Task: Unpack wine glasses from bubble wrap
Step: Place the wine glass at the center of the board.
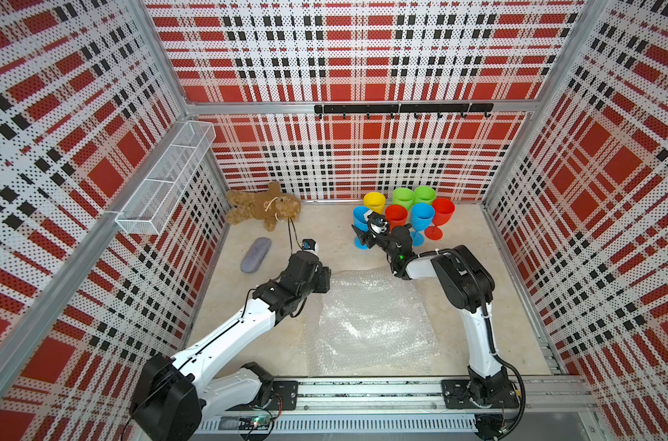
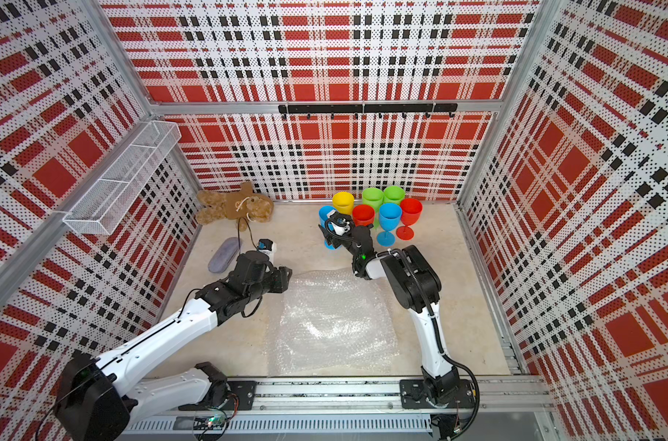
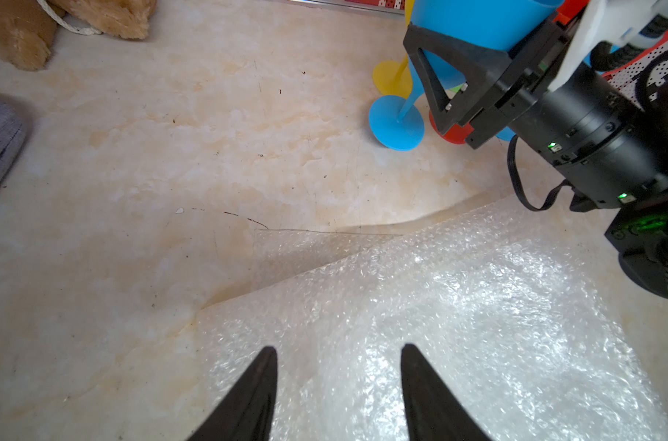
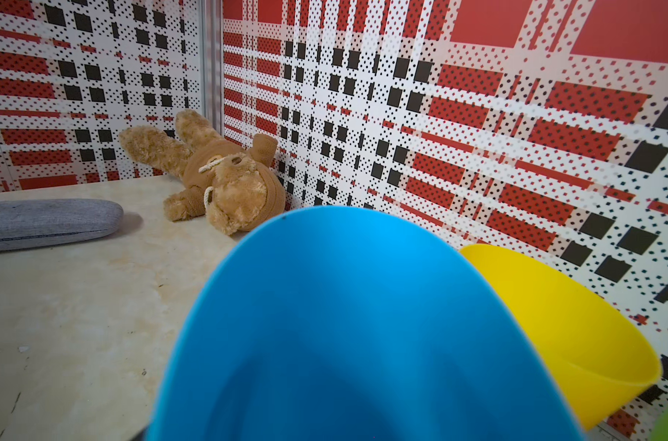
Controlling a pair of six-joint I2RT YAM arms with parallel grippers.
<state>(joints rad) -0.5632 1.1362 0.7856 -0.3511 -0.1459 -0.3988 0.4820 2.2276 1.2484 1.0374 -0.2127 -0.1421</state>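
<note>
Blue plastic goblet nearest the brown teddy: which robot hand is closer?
Right. The right gripper is at the blue plastic goblet; the left gripper hangs farther off, over the clear bubble wrap sheet.

My left arm stretches toward one o'clock, left gripper (image 3: 338, 349) parted; my right gripper (image 1: 363, 233) reaches eleven o'clock, jaws wide.
</note>
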